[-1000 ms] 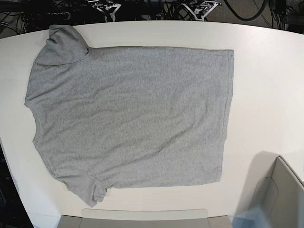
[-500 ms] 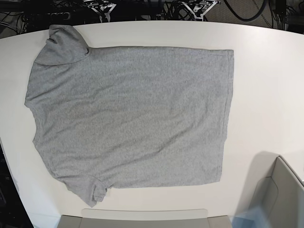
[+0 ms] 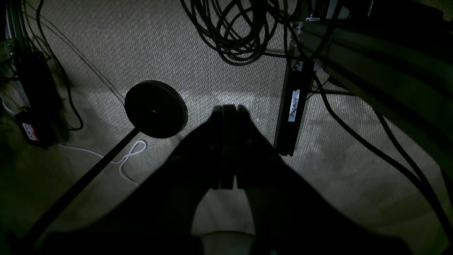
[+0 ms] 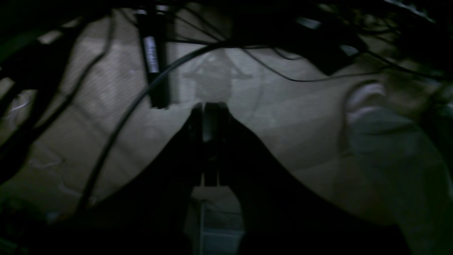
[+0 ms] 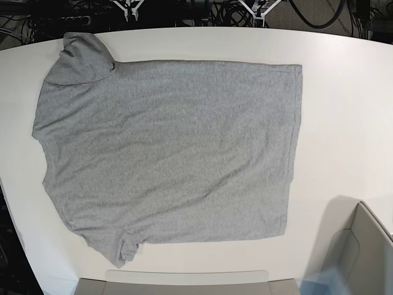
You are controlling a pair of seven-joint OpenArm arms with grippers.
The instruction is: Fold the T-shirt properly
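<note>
Base view shows the T-shirt (image 5: 166, 153) lying flat on the white desk (image 5: 344, 110), plain side up, spread nearly full width. Its hem runs along the right side and its collar end sits toward the left edge. One sleeve is bunched at the far-left corner, the other is creased near the front edge. Laid out open like this, the shirt looks ready for a first fold; nothing is folded yet apart from those rumpled sleeves.

Neither arm is over the desk. Left wrist view looks down at carpet (image 3: 354, 177), looped cables (image 3: 240, 32) and a round black stand base (image 3: 155, 109), so that arm hangs off the desk's far side. The left gripper (image 3: 228, 109) has its jaws pressed together on nothing. Right wrist view, dim and blurred, also shows floor and cables; the right gripper (image 4: 208, 106) is likewise closed and empty.

Both arms seem parked clear of the desk, probably so the cloth stays undisturbed. Each must open its jaws and reach over the far edge before grasping the shirt.
</note>
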